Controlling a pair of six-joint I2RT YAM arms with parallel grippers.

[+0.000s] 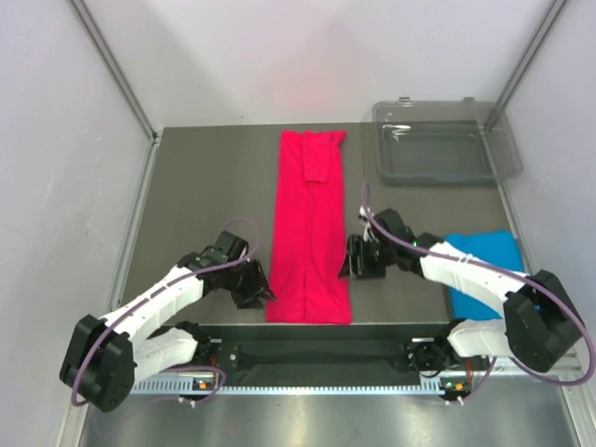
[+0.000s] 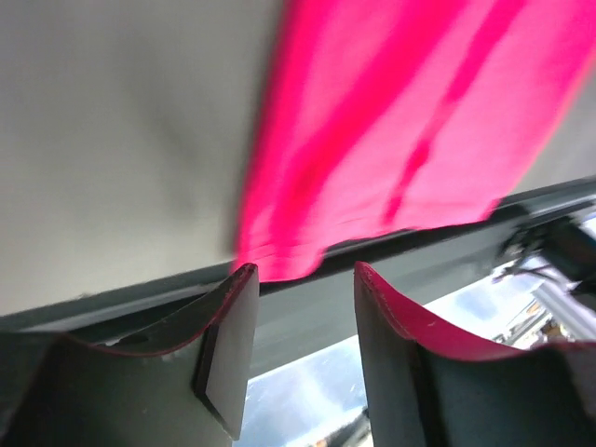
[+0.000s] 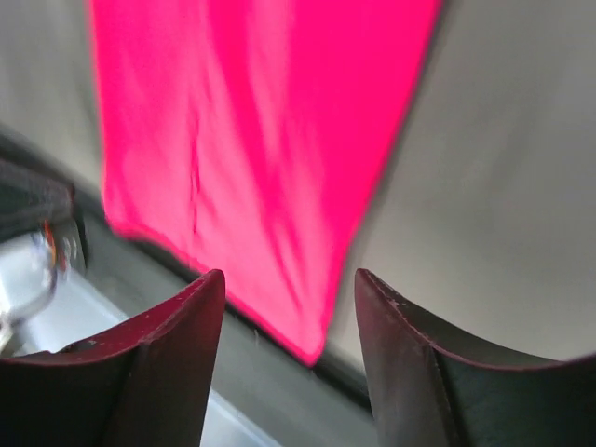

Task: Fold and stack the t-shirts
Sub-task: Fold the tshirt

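The crimson-pink t-shirt (image 1: 309, 228) lies on the table as a long narrow strip, folded lengthwise, running from the back to the near edge. My left gripper (image 1: 262, 290) is open and empty just left of its near left corner (image 2: 279, 261). My right gripper (image 1: 349, 261) is open and empty just right of the shirt's right edge; its near right corner shows in the right wrist view (image 3: 312, 349). The sky blue t-shirt (image 1: 484, 270) lies folded at the right, partly under my right arm.
A clear grey plastic tray (image 1: 438, 142) stands at the back right. The table's near edge rail (image 1: 307, 326) runs just below the pink shirt's hem. White enclosure walls stand on both sides.
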